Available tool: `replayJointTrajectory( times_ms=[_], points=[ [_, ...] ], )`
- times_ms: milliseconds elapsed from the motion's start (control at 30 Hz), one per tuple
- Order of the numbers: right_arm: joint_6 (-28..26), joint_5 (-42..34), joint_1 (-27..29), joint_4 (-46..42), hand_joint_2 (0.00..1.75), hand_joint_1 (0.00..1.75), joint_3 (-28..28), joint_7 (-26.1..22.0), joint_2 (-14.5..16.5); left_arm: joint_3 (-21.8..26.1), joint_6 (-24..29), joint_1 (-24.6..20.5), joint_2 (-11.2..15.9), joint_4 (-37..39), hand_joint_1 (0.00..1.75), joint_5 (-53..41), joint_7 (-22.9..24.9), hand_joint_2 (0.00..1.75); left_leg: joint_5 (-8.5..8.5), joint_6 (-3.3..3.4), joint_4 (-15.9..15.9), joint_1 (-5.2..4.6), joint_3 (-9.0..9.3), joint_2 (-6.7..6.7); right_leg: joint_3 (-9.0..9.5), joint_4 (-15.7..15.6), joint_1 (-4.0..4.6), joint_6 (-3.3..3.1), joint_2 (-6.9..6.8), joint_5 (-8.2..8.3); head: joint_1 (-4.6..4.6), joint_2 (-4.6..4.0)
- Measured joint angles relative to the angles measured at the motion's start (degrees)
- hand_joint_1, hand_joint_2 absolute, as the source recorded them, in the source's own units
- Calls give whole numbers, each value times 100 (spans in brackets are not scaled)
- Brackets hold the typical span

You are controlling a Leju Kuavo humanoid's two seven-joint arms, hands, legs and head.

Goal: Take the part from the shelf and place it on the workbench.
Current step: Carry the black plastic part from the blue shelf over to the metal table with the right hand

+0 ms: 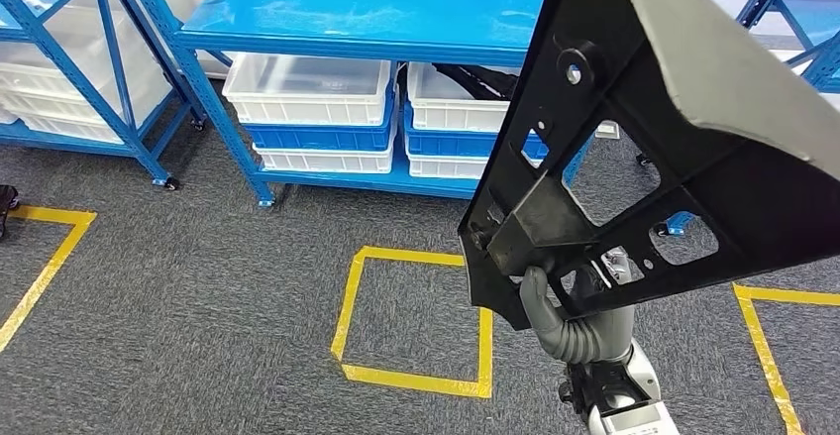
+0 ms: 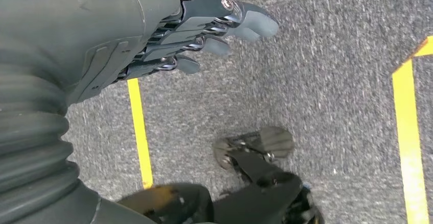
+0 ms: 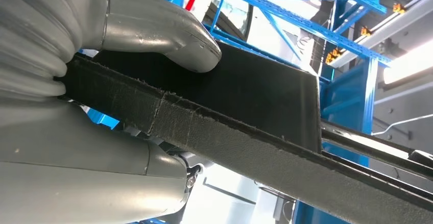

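Part (image 1: 683, 108) in right hand (image 1: 575, 321)

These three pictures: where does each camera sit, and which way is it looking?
Head view: high on the robot, facing forward and down at blue shelves; right hand holds a black part.
Left wrist view: behind the left hand, looking at grey carpet.
Right wrist view: behind the right hand's thumb, which presses the part.
Shared: head and right wrist views show the part.

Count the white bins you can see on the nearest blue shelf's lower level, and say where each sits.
4: two in the left stack, top and bottom; two in the right stack, top and bottom. The black part may hide more.
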Motion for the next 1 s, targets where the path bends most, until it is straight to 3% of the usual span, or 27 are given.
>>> replayJointTrajectory(
  times_ms=[67, 133, 167, 233, 300, 400, 467, 500, 567, 633, 667, 700, 767, 833, 933, 1000],
  points=[
    [5, 9, 3, 1, 175, 175, 0, 0, -1, -1, -1, 0, -7, 1, 0, -16, -2, 175, -392, -57, 755, 31, -316, 30, -4, 1, 3, -17, -37, 1, -20, 0],
    [9, 16, 5, 2, 175, 175, 0, 0, -2, -1, -2, 1, -13, 2, 0, -27, -2, 175, -540, -84, 1232, 60, -503, 50, -2, 2, 5, -16, -85, 0, -20, 0],
    [9, 16, 5, 2, 175, 175, 0, 0, -2, 0, -2, 1, -14, 2, 0, -28, -2, 175, -451, -88, 1135, 74, -435, 65, 3, 3, 2, -14, -106, -1, -19, 0],
    [9, 16, 4, 2, 175, 175, 0, 0, -1, -1, -1, -1, -13, 2, 0, -28, -2, 175, -122, -95, 402, 98, -28, 141, 22, 3, -4, -4, -142, -7, -19, 0],
    [9, 16, 0, 1, 175, 175, 1, 0, 0, -1, -1, -11, -17, 2, 0, -30, -4, 175, 57, -81, -223, 81, 290, 210, 15, 13, 26, 31, -172, -15, -21, 0],
    [9, 16, -2, 0, 175, 175, 8, -2, 0, -1, -1, -18, -21, 2, 0, -33, -6, 175, 81, 11, -355, 25, 299, 159, -7, -11, 34, 117, -217, -2, -27, 0],
    [9, 17, -3, 0, 175, 175, 13, -2, -4, 0, 1, -18, -18, 1, 0, -33, -6, 175, 117, 96, -383, 28, 286, 108, -86, 114, 20, 153, -183, -88, -26, 0],
    [9, 18, -4, 0, 175, 175, 13, -2, -7, 0, 1, -22, -16, 0, 0, -33, -6, 175, 136, 138, -397, 36, 280, 80, -200, 340, 23, 139, -138, -209, -22, 0],
    [9, 19, -3, 1, 175, 175, 13, -2, -13, 0, 1, -32, -13, 0, 0, -33, -6, 175, 158, 199, -401, 28, 248, 4, -571, 1096, 34, 78, -46, -543, -19, 0],
    [9, 19, 3, 3, 175, 175, 13, -2, -19, 0, 1, -39, -12, 1, 0, -33, -5, 175, 178, 231, -400, 5, 218, -100, -843, 1654, 44, 66, -13, -715, -19, 0],
    [9, 20, 4, 4, 175, 175, 13, -2, -22, 0, 1, -39, -13, 1, 0, -33, -3, 175, 190, 240, -400, -6, 210, -160, -826, 1626, 48, 86, -1, -671, -19, 0],
    [9, 22, 4, 4, 175, 175, 13, -2, -24, 0, 1, -38, -14, 2, 0, -36, 1, 175, 202, 244, -400, -15, 206, -231, -685, 1360, 54, 113, 27, -548, -20, 0],
    [9, 29, 3, 4, 175, 175, 14, -4, -26, -1, 1, -39, -24, 2, 0, -40, 10, 175, 230, 230, -394, -29, 198, -373, -247, 526, 69, 131, 246, -255, -21, 0],
    [9, 33, 1, 1, 175, 175, 15, -13, -26, -1, 2, -43, -33, 2, 0, -45, 17, 175, 258, 190, -388, -36, 175, -488, 6, 33, 89, 97, 415, -113, -24, 0],
    [9, 44, -1, -1, 175, 175, 16, -20, -27, 0, 4, -22, -25, 4, 0, -50, 27, 175, 302, 94, -392, -20, 132, -594, 78, -52, 92, 21, 273, -55, -26, 0],
    [9, 60, 5, -4, 175, 175, 15, -25, -26, 0, 5, -8, -14, 6, 0, -50, 30, 175, 147, 32, -160, -25, 26, -380, 115, -99, 49, -28, 130, -21, -46, 0]
  ],
)
